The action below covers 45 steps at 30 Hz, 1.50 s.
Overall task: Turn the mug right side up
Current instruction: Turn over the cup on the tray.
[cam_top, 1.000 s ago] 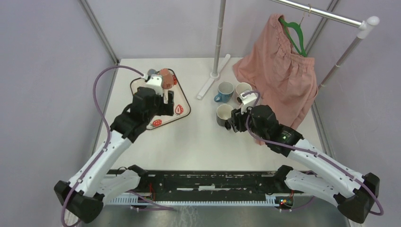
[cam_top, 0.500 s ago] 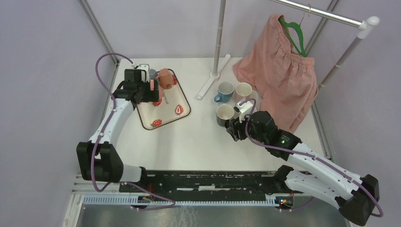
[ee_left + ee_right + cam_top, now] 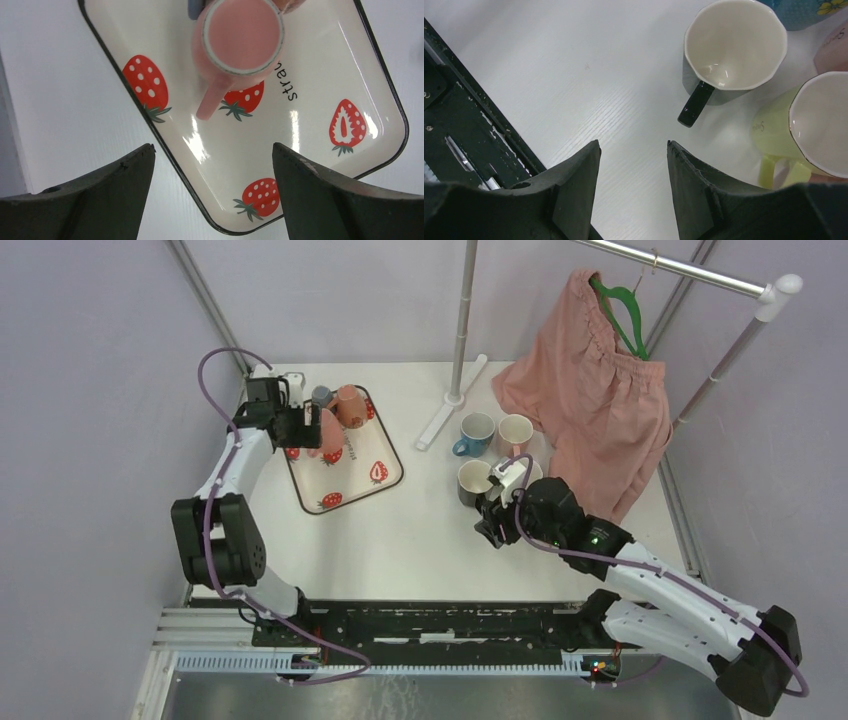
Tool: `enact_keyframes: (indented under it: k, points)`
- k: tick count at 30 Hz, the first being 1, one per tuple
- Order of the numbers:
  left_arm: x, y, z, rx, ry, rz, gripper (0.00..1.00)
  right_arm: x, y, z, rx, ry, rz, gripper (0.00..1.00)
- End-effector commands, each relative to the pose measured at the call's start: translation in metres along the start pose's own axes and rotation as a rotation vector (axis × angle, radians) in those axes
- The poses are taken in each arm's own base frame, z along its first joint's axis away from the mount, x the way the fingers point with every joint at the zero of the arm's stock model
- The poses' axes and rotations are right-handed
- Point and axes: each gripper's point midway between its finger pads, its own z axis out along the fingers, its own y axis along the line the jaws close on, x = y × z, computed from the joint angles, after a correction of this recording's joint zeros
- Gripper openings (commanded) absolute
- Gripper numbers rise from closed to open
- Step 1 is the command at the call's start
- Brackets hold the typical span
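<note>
A pink mug (image 3: 243, 37) stands upside down on the strawberry tray (image 3: 320, 60), its flat base up and its handle pointing toward my left gripper (image 3: 212, 146). That gripper is open with nothing between its fingers, and hovers a little short of the mug over the tray's near-left rim. From above, the pink mug (image 3: 331, 433) sits just right of the left gripper (image 3: 306, 427). My right gripper (image 3: 633, 142) is open and empty over bare table, near an upright dark mug (image 3: 734, 45).
An orange mug (image 3: 350, 405) and a grey-blue one (image 3: 321, 395) stand behind the pink mug on the tray (image 3: 360, 465). Upright blue (image 3: 472, 435), cream-pink (image 3: 515, 430) and yellow-green (image 3: 819, 125) mugs cluster mid-table. A garment rack with a pink garment (image 3: 590, 390) stands at the back right.
My left arm swung out to the far left and now reaches the tray from its left side, jaws slightly narrower. My right gripper drew back from the dark mug toward the near edge.
</note>
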Motion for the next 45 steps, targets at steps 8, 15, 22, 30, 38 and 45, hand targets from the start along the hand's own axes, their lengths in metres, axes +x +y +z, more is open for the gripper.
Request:
enact_keyframes:
  k: [8, 15, 22, 30, 38, 45]
  points:
    - [-0.009, -0.016, 0.038, 0.144, 0.01, 0.122, 0.86, 0.002, 0.009, 0.002, -0.057, -0.005, -0.002, 0.57]
    - [-0.005, -0.011, 0.056, 0.128, 0.023, 0.142, 0.82, 0.0, 0.012, 0.002, -0.07, -0.007, -0.002, 0.56]
    - [-0.008, -0.015, 0.066, 0.163, 0.021, 0.155, 0.78, 0.0, 0.014, 0.004, -0.084, 0.005, -0.001, 0.55]
    - [-0.005, -0.022, 0.069, 0.208, 0.03, 0.158, 0.66, 0.001, 0.017, 0.004, -0.096, 0.006, 0.01, 0.51]
    - [-0.003, -0.027, 0.07, 0.237, 0.048, 0.158, 0.46, 0.0, 0.02, 0.004, -0.115, 0.005, 0.015, 0.5]
    - [0.0, -0.031, 0.071, 0.245, 0.067, 0.162, 0.29, 0.001, 0.021, 0.004, -0.118, 0.007, 0.024, 0.47]
